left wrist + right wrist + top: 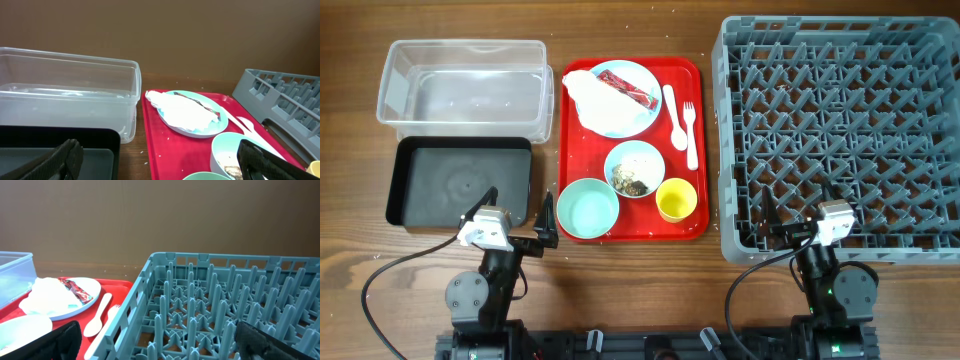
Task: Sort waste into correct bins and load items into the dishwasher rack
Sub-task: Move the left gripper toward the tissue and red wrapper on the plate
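On the red serving tray (695,80), a pale blue plate (642,78) carries a crumpled white napkin (595,100) and a red wrapper (625,88). Beside it lie a white spoon (670,104) and fork (690,135). A pale blue bowl (634,168) holds food scraps; a mint-green bowl (588,208) and yellow cup (676,199) stand in front. The clear tub (460,80) and black tray (460,185) are at the left, the grey rack (840,140) at the right. My left gripper (517,215) is open and empty between black tray and mint bowl. My right gripper (800,218) is open and empty over the rack's near edge.
The left wrist view shows the clear tub (70,95), black tray (60,137), napkin (182,110) and pale blue bowl (225,147). The right wrist view shows rack pegs (225,295), spoon (97,317) and napkin (47,297). A few rice grains lie on the wood (146,161).
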`<control>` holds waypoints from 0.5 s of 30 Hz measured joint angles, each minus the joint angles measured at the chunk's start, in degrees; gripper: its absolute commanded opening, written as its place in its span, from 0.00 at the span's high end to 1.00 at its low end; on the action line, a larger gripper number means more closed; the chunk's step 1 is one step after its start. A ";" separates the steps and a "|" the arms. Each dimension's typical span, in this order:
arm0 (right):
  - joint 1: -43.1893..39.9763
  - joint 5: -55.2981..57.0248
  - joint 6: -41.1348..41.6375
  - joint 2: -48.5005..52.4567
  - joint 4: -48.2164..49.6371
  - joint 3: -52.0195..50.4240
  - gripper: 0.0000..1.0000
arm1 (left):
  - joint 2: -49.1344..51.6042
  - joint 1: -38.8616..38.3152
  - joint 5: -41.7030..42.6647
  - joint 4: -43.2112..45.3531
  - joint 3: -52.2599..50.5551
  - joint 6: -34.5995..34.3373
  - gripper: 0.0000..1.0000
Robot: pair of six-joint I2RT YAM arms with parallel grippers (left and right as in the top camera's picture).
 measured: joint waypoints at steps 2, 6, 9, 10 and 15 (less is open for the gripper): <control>0.00 0.00 0.00 0.00 0.02 0.00 0.00 | 0.00 0.00 0.00 0.00 0.00 0.00 0.00; 0.00 0.00 0.00 0.00 0.00 0.00 0.00 | 0.00 0.00 0.00 0.00 0.00 0.00 0.00; 0.00 0.00 0.00 0.00 0.02 0.00 0.00 | 0.00 0.00 0.00 0.00 0.00 0.00 0.00; 0.00 0.02 0.00 0.00 0.02 0.00 0.00 | 0.00 0.00 0.00 0.00 0.00 0.00 0.00; 0.00 0.07 0.00 0.00 3.08 0.00 0.00 | 0.02 0.00 0.00 0.02 0.00 0.00 0.00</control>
